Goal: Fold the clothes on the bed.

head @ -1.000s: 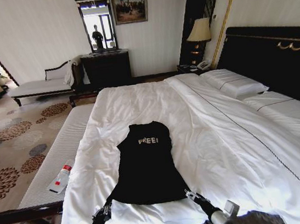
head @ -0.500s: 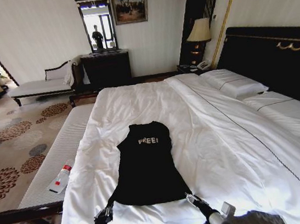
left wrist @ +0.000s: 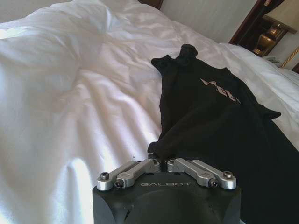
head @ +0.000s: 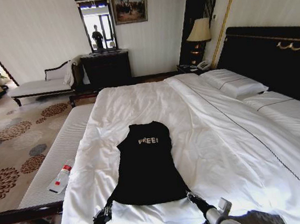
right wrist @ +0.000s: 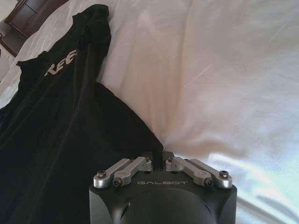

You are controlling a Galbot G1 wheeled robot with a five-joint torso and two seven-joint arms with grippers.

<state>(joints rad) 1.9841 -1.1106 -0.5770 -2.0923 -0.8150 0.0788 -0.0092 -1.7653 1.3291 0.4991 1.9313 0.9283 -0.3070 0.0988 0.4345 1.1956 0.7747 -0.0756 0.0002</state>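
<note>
The clothes are one black T-shirt (head: 147, 167) with white "FREE!" lettering, lying flat and lengthwise on the white bed (head: 225, 135), collar away from me. My left gripper (head: 106, 210) is shut on the hem's left corner. My right gripper (head: 191, 196) is closing on the hem's right corner. In the left wrist view the gripper (left wrist: 162, 161) pinches a bunched corner of the T-shirt (left wrist: 219, 121). The right wrist view shows the right gripper (right wrist: 156, 156) closing on the dark fabric (right wrist: 60, 121), with white sheet beside it.
A narrow white-cushioned bench (head: 61, 151) runs along the bed's left side with a small red-and-white item (head: 60, 180) on it. Pillows (head: 235, 85) lie by the dark headboard (head: 275, 57) at the right. Patterned carpet (head: 5, 147) spreads to the left.
The left gripper stays shut on its hem corner; the right one was open and is now closing on the other. The left arm has hardly moved, and the right wrist sits a little lower in the head view. The shirt has barely moved.
</note>
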